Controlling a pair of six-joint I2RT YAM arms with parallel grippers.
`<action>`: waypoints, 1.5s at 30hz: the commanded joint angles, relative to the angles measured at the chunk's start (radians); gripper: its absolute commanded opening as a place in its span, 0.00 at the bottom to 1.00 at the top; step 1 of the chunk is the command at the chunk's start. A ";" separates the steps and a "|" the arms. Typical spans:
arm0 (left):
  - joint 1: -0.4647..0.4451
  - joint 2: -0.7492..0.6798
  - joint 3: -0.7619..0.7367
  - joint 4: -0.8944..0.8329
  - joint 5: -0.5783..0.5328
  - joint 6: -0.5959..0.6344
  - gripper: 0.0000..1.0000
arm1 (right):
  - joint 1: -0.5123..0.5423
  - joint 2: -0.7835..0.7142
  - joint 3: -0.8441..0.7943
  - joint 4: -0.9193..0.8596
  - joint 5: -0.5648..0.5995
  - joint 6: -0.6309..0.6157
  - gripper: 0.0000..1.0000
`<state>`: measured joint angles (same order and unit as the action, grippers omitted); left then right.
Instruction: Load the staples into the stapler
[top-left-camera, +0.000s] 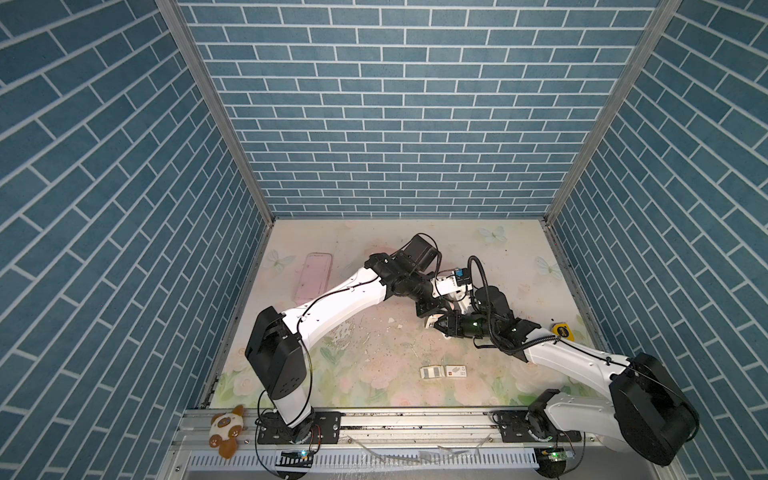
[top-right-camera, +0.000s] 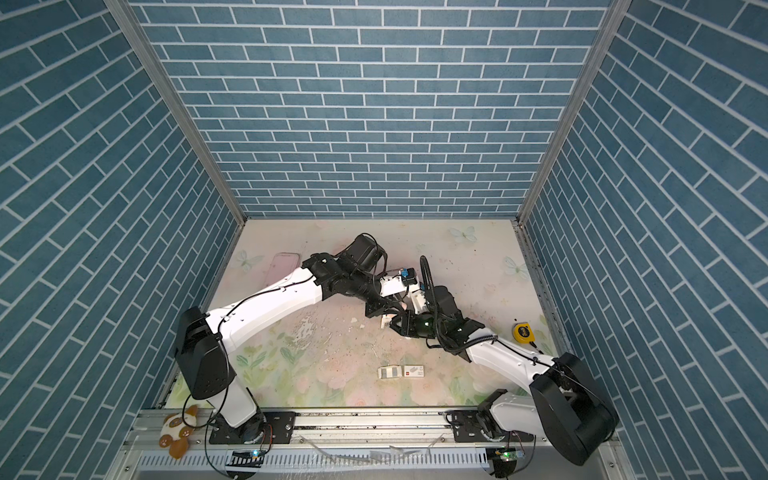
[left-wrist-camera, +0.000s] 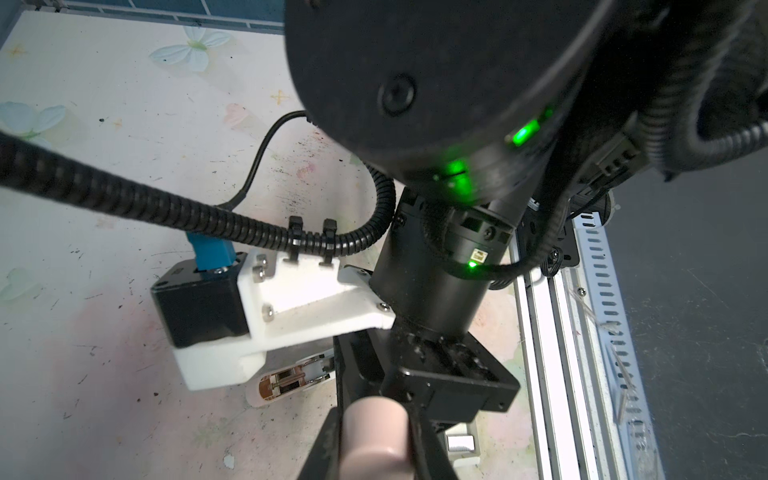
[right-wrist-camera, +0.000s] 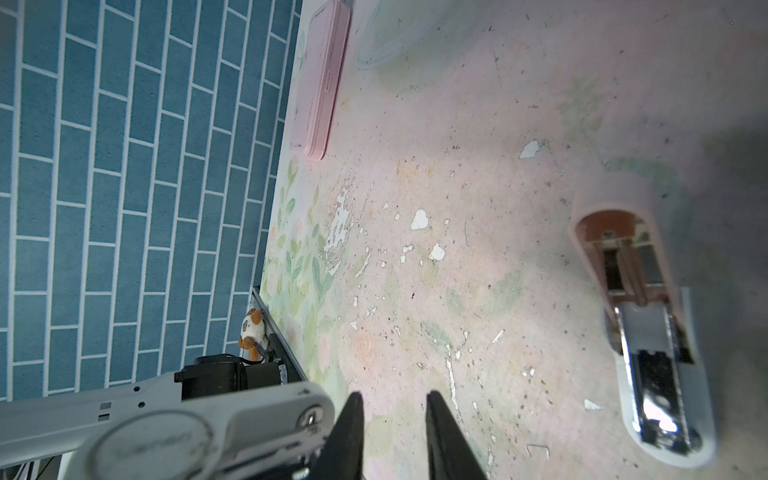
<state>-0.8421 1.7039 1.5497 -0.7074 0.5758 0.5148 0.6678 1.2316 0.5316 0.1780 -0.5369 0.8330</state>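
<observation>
Your staples (top-left-camera: 432, 372) lie lower centre in a top view, long axis left-right, straight below your right claw (right-wrist-camera: 394, 405), which is narrowly parted and empty. Your left claw (left-wrist-camera: 374, 440) clamps the stapler (right-wrist-camera: 648, 332).

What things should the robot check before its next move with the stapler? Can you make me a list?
1. Stapler opened up: ok, its metal channel shows.
2. Left end effector gripping the stapler: ok, shut on its pink part.
3. Right end effector free: ok, open with nothing between its fingers.
4. Staples ready: ok, the grey strips lie uncovered beside the sleeve.
5. A strip picked up: not ok, neither end effector holds one.
6. Channel empty: cannot tell, shine and blur hide it.
</observation>
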 joint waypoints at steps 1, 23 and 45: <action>-0.002 0.004 -0.020 -0.037 -0.036 0.046 0.01 | 0.011 -0.044 -0.005 -0.026 0.030 -0.013 0.30; 0.047 -0.063 -0.113 -0.067 -0.019 0.089 0.01 | -0.010 -0.127 0.015 -0.159 0.047 -0.074 0.38; 0.240 0.147 0.125 -0.371 0.597 0.138 0.04 | -0.010 -0.299 -0.028 0.037 -0.178 -0.152 0.54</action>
<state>-0.6022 1.8313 1.6405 -0.9909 1.0710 0.6186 0.6582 0.9039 0.4541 0.1593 -0.6758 0.7238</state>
